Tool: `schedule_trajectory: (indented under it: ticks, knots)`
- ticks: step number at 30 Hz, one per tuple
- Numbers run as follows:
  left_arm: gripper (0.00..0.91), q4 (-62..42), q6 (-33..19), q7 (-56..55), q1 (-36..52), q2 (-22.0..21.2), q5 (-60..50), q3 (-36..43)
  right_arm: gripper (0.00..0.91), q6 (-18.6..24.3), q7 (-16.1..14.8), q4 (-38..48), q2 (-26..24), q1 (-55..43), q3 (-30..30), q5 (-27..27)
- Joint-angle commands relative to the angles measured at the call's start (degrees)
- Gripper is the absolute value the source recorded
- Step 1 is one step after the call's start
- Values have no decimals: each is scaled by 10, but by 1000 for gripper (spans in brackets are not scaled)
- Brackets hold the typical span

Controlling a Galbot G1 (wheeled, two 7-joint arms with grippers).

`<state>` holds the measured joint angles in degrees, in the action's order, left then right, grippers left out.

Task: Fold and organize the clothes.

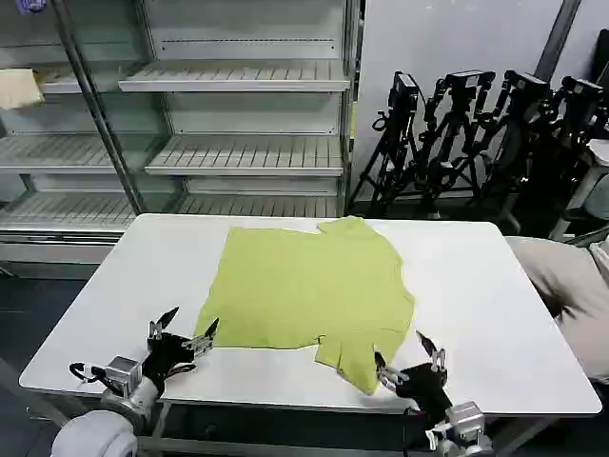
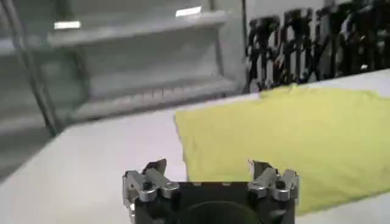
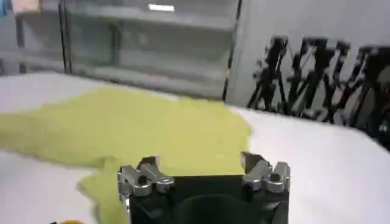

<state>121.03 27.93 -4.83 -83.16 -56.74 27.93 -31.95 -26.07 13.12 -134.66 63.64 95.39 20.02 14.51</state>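
Both hands, left (image 1: 188,327) and right (image 1: 411,360), gape beside T-shirt (image 1: 309,286) on white table (image 1: 476,286).

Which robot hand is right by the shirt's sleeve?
The right gripper, open, sits beside the near sleeve of the lime soft-fabric T-shirt. The left gripper, also open, is at the shirt's plain bottom corner.

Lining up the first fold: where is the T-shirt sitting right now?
In the head view the T-shirt lies spread on the white table, centred. The open left tool is at its near-left corner, the open right tool by its near sleeve.
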Motion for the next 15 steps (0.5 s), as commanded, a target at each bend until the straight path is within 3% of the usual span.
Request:
schedule_trajectory:
  ticks: [1,15]
  knots:
    - [907,-8,52,-23,-21,1,47,-11,907,-19,11,-12,-5,34,-13,1]
    - [907,-23,52,-56,-2,-3,80,-5,907,-25,26,-2,5,26,-18,7]
